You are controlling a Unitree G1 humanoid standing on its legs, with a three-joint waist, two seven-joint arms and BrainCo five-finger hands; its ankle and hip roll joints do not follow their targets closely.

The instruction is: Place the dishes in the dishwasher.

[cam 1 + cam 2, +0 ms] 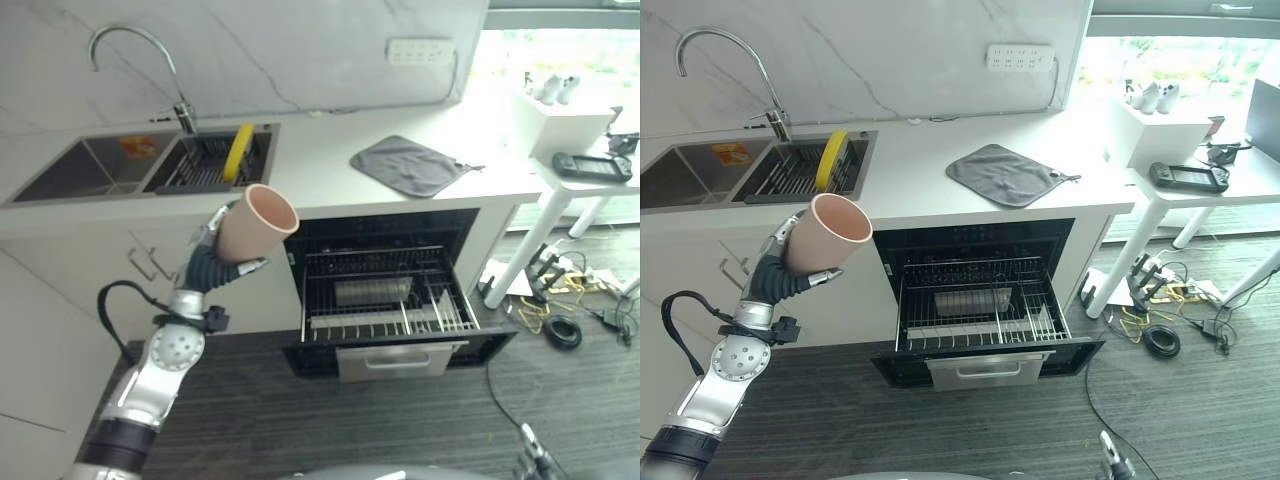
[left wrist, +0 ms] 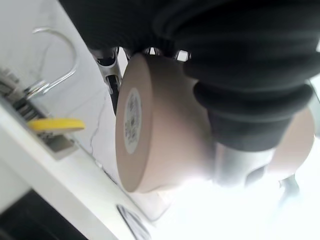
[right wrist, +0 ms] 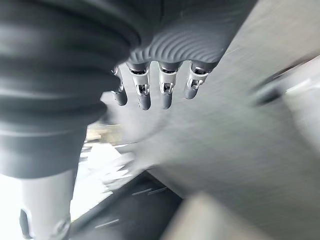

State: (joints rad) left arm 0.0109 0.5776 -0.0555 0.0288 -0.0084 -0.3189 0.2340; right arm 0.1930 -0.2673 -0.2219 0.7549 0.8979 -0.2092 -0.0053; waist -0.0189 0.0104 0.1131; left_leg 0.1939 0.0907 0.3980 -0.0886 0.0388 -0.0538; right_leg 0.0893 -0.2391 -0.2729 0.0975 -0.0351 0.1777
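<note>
A peach-coloured cup (image 1: 258, 222) is held tilted in my left hand (image 1: 783, 232), its mouth facing up and to the right. It hangs in front of the counter edge, just left of the open dishwasher (image 1: 300, 300). The fingers and thumb curl round the cup (image 2: 160, 125). The lower rack (image 1: 385, 318) is pulled out, with a grey cylindrical container (image 1: 372, 291) lying in it. A yellow plate (image 1: 238, 152) stands on edge in the right sink basin's rack (image 1: 205, 168). My right hand (image 3: 170, 40) hangs low over the floor, its fingers (image 3: 144, 97) straight and holding nothing.
A grey cloth (image 1: 408, 164) lies on the white counter (image 1: 320, 150) above the dishwasher. The tap (image 1: 130, 40) arches over the double sink (image 1: 80, 168). To the right stands a white table (image 1: 570, 185) with a black device (image 1: 592, 166); cables (image 1: 560, 310) lie beneath it.
</note>
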